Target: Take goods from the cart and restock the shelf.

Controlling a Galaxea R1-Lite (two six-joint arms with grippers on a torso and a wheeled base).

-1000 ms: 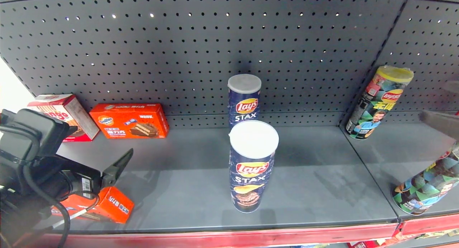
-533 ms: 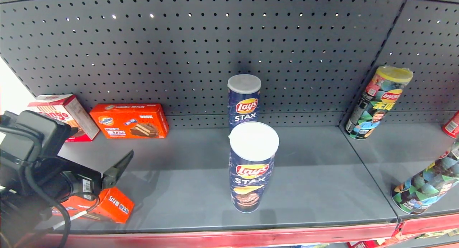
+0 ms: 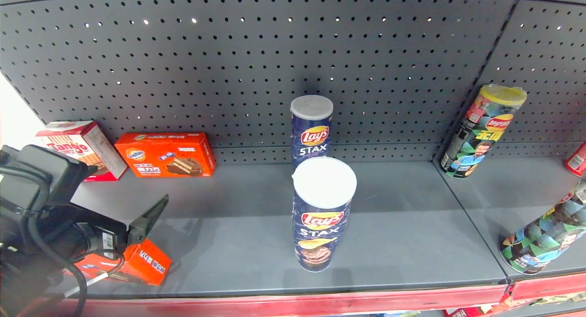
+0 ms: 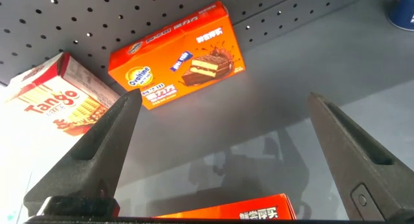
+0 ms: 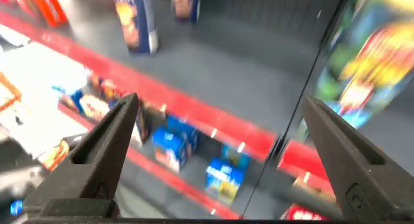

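Low on the left of the head view, my left gripper (image 3: 149,214) hangs open just above a small orange box (image 3: 145,263) that lies at the front left of the grey shelf (image 3: 403,234). In the left wrist view the left gripper (image 4: 223,101) has its fingers spread wide, and the orange box's edge (image 4: 252,211) shows below them, untouched. My right gripper (image 5: 220,101) is open with nothing in it, out in front of the shelf's red front edge (image 5: 213,114).
Against the back panel lie an orange wafer box (image 3: 165,154) and a red-and-white box (image 3: 80,147). Two blue chip cans (image 3: 322,216) (image 3: 312,127) stand mid-shelf. A colourful can (image 3: 485,131) leans at the divider, another (image 3: 540,241) stands at the right. Boxed goods (image 5: 223,179) fill the lower shelf.
The right gripper, seen at the head view's right edge one second ago, has pulled out of that view. The left arm has barely moved.
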